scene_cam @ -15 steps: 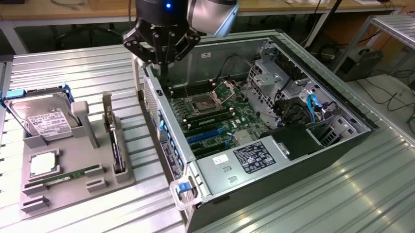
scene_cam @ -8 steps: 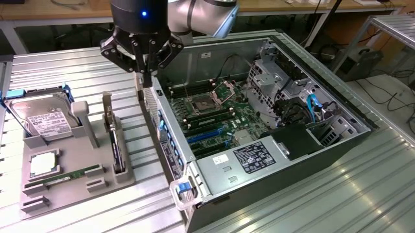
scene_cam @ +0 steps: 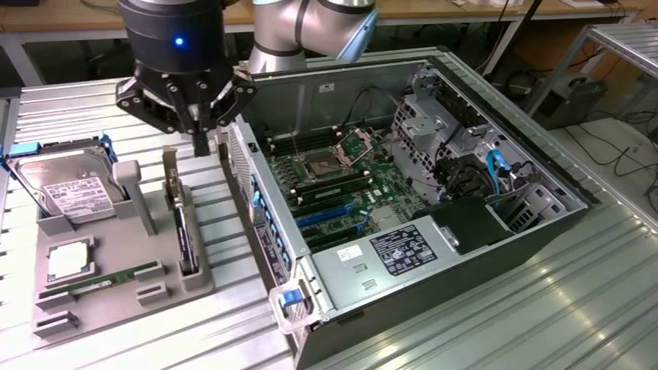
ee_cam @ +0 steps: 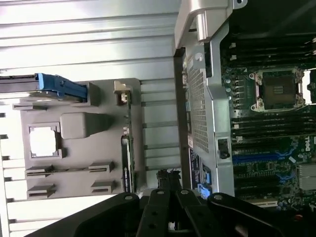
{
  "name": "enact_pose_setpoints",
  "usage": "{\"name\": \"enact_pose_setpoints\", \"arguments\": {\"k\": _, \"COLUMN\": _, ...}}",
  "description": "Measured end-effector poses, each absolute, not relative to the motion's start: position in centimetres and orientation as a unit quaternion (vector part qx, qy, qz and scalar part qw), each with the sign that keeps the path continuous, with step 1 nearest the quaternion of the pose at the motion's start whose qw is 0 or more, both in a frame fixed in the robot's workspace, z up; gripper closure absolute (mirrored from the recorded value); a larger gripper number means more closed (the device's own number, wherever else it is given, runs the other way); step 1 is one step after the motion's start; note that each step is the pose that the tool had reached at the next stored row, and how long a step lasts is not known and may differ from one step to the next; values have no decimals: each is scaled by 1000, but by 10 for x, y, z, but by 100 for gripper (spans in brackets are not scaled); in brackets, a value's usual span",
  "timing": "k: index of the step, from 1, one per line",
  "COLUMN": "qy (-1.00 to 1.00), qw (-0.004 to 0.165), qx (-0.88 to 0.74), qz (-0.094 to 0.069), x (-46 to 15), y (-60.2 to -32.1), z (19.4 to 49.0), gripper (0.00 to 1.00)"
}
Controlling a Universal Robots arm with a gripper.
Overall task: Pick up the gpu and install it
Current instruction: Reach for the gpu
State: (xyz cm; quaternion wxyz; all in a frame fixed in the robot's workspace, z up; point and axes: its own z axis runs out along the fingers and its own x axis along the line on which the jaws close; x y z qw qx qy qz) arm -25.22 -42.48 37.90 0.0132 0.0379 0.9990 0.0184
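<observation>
Currently the gripper (scene_cam: 200, 143) is hovering near the gpu (scene_cam: 185, 231), claw pressing together, holding nothing; the gpu is standing edgewise in the gray tray (scene_cam: 62, 308).

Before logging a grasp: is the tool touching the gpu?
Apart. The wrist view shows bare table between the tool and the gpu.

The exterior view looks down steeply from high above and some way off, facing the slatted table (scene_cam: 575, 308). It has the open computer case (scene_cam: 308, 100) from centre toward four o'clock, the grey parts tray (scene_cam: 103, 304) at eight o'clock and the arm (scene_cam: 308, 31) at twelve. The wrist view looks straight down from close above, past the gripper (ee_cam: 168, 178), and both views share the tray, the case's perforated rear wall (ee_cam: 197, 98) and the CPU socket (scene_cam: 327, 165).
</observation>
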Motion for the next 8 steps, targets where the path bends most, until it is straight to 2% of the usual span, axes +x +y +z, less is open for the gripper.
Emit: {"name": "enact_pose_setpoints", "arguments": {"k": 8, "qy": 999, "qw": 13, "qx": 38, "qz": 14, "x": -289, "y": -426, "z": 365, "gripper": 89}}
